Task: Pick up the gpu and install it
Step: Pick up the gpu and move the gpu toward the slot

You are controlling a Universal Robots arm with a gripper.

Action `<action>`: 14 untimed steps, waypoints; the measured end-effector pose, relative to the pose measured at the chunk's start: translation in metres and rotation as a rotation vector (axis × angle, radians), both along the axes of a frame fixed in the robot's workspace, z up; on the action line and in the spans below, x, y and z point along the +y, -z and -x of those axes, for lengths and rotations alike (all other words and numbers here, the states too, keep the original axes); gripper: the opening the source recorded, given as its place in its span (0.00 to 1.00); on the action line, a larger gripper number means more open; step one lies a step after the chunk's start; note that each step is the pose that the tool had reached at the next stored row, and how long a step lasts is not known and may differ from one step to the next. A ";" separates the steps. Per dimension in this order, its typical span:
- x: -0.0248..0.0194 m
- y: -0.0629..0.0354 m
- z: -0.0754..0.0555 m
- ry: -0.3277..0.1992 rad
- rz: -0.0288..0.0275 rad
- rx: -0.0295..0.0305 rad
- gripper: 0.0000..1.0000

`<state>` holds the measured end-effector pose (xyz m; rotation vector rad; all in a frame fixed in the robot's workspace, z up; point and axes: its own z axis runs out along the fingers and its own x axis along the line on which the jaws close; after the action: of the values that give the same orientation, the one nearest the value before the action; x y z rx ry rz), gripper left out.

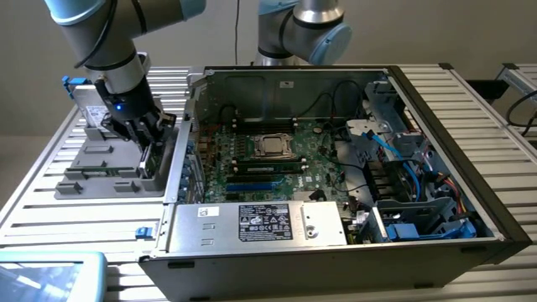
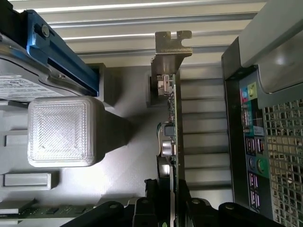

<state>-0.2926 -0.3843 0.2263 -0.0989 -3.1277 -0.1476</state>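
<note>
So the black fingers [image 2: 151,189] of the gripper [image 2: 168,191] sit one on each face of the gpu [image 2: 171,118], a small flat green circuit board with a bent silver metal end bracket [image 2: 171,47], and I see no gap left, so I'd call that clamped on the card. It's gripped at the end away from the bracket. The card stands on edge in a grey plastic holder [image 1: 92,170] on the slatted metal table [image 1: 50,220], at the exterior view's left, just beside the open black pc case [image 1: 470,207]. A silver hard drive with a white label [image 2: 19,85] sits in the same holder, well apart from the card. My guess on handling: light and stiff but fragile, so pinch the flat faces, not the slippery bracket or the small parts.
</note>
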 end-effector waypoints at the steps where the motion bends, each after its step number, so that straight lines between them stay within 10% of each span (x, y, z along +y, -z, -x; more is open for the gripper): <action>1: 0.0000 -0.0003 0.000 0.000 -0.0018 0.0004 0.28; 14: 0.0000 -0.0539 0.000 -0.001 -0.0046 0.0022 0.28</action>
<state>-0.2928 -0.3844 0.2802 -0.0980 -3.1250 -0.1545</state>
